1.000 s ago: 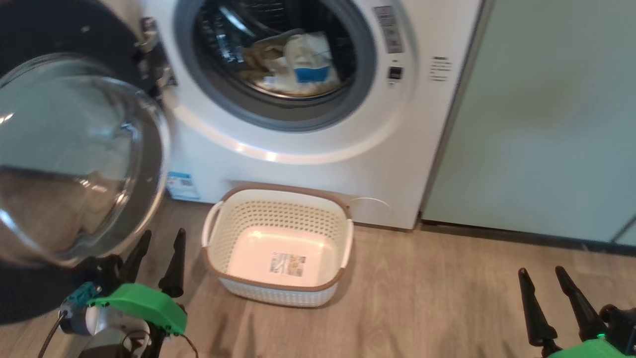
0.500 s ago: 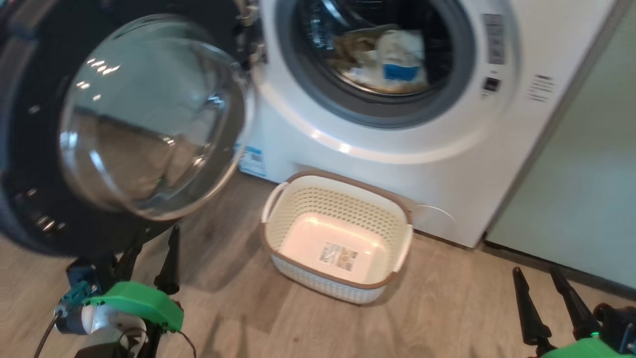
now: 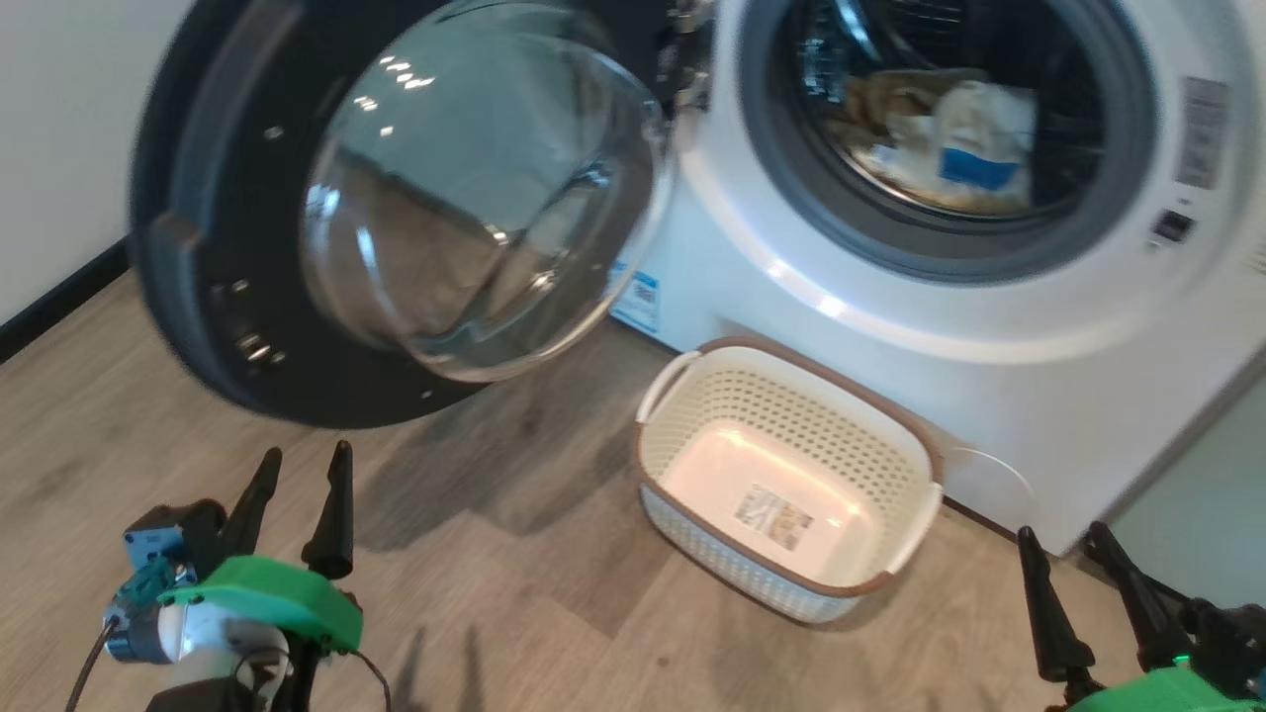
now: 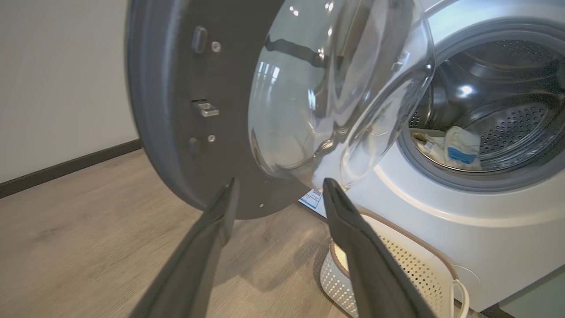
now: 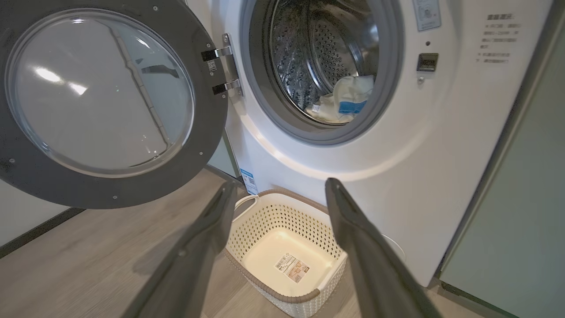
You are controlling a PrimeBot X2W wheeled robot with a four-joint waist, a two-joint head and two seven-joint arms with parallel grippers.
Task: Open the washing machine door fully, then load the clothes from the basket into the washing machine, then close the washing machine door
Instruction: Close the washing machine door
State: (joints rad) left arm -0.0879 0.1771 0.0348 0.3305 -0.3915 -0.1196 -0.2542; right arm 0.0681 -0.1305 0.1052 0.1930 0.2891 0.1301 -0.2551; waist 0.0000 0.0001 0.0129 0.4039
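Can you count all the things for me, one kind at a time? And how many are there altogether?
Washer: 1
Door: 1
Basket: 1
Clothes pile, in the drum: 1
Grippers: 2, left gripper and right gripper
Total: 6

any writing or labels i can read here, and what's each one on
Nothing can be read as words.
Blue sticker low on the washing machine front: too small.
Grey label and printed lines on its upper front: blurred.
Sticker on the basket floor: too small.
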